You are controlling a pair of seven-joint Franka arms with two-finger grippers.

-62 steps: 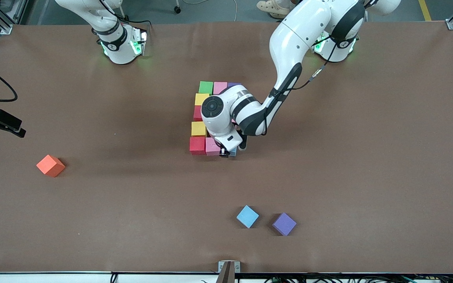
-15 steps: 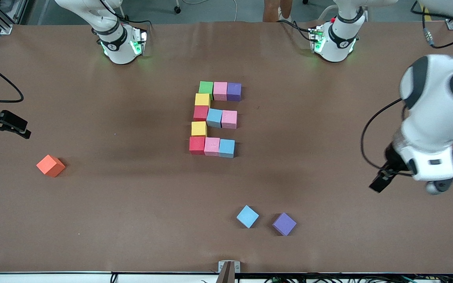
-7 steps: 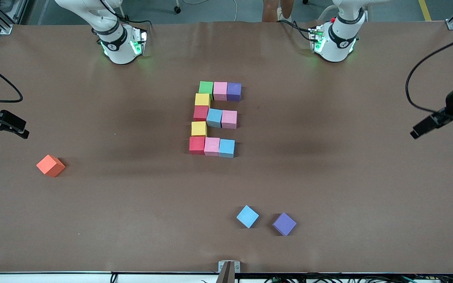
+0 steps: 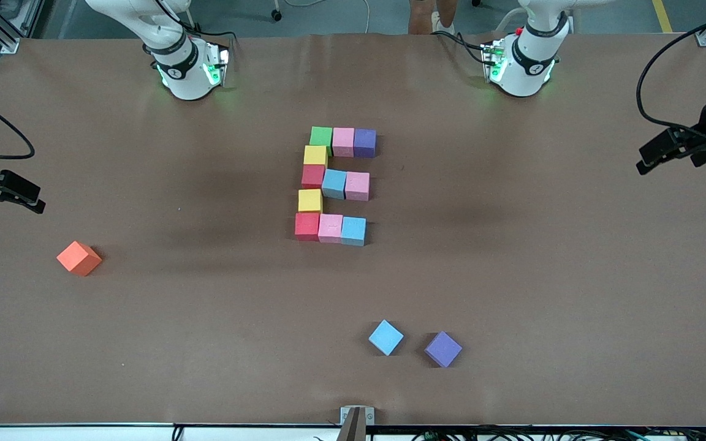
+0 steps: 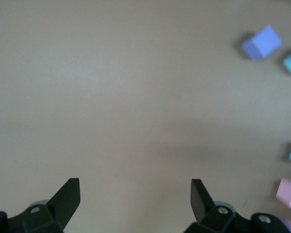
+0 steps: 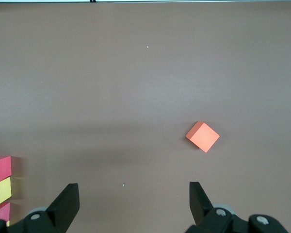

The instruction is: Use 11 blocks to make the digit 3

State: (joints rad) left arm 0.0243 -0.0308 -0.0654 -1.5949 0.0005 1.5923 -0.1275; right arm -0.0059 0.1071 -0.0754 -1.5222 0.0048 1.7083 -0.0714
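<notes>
Eleven blocks (image 4: 335, 185) now form the digit 3 – the left pincer (image 4: 665, 155), released, has pulled away to the tabletop's (image 4: 512, 275) edge, the right pincer (image 4: 5, 195) waits released – task looks finished.

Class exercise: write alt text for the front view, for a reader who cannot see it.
Eleven coloured blocks form a mirrored digit 3 mid-table. Loose orange cube, light blue cube and purple cube lie apart; the open left gripper and right gripper hang at the table's ends.
</notes>
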